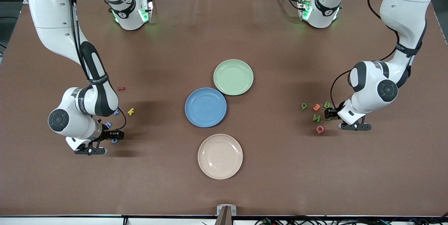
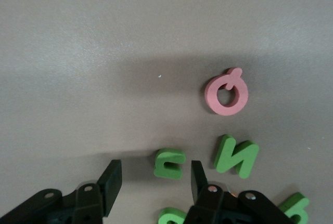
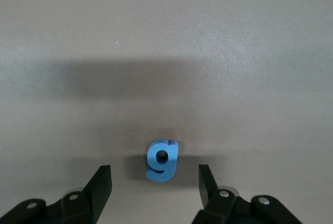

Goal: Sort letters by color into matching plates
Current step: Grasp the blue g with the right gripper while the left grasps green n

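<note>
both set low, spread: blue g [image 3: 162,159] between right gripper [image 3: 155,185] jaws; green letter [image 2: 169,163] between left gripper [image 2: 153,182] jaws.

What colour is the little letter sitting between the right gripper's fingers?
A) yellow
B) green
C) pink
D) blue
D: the right wrist view shows a blue letter lying on the table between the right gripper's spread fingers, not touching either one.
</note>
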`<state>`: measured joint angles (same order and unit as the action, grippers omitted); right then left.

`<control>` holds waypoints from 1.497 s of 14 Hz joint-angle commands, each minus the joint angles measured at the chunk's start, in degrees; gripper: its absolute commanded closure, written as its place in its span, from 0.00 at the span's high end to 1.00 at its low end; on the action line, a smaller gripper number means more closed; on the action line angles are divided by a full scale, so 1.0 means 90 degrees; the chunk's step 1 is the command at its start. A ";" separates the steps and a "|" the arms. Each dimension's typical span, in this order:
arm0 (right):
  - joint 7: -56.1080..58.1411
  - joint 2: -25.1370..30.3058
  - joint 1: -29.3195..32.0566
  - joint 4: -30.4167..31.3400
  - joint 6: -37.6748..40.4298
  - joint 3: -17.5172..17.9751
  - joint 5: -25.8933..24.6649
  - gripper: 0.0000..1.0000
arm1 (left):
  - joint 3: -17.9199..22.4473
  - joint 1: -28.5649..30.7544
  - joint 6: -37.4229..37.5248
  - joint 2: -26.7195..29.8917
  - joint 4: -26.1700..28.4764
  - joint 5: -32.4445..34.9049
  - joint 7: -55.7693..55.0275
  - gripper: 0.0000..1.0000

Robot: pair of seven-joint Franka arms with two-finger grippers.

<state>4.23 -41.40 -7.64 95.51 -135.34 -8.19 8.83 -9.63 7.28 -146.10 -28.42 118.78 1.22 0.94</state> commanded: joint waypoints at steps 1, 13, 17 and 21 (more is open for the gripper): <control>0.0037 -0.0175 0.0058 -0.0241 -0.0001 0.0001 0.0123 0.68 | 0.0005 -0.0018 -0.0104 -0.0201 -0.0160 0.0167 0.0022 0.58; 0.0076 -0.0273 0.0068 -0.0339 -0.0089 -0.0008 0.0113 0.17 | -0.0014 0.0002 -0.0037 0.0099 -0.0170 0.0177 0.0091 0.00; -0.0001 -0.0175 -0.0030 -0.0290 -0.0060 0.0001 0.0093 0.13 | -0.0355 -0.0037 0.0675 0.0705 -0.0190 0.0167 0.0003 0.00; -0.0984 0.0575 -0.0497 -0.0241 0.1324 -0.0008 0.0103 0.13 | -0.1105 -0.0037 0.0969 0.0794 -0.0180 0.0167 -0.0697 0.00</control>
<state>0.42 -41.16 -9.58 92.26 -129.00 -8.07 8.98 -16.84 6.95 -138.34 -22.12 116.17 2.29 -1.66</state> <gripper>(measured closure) 0.731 0.731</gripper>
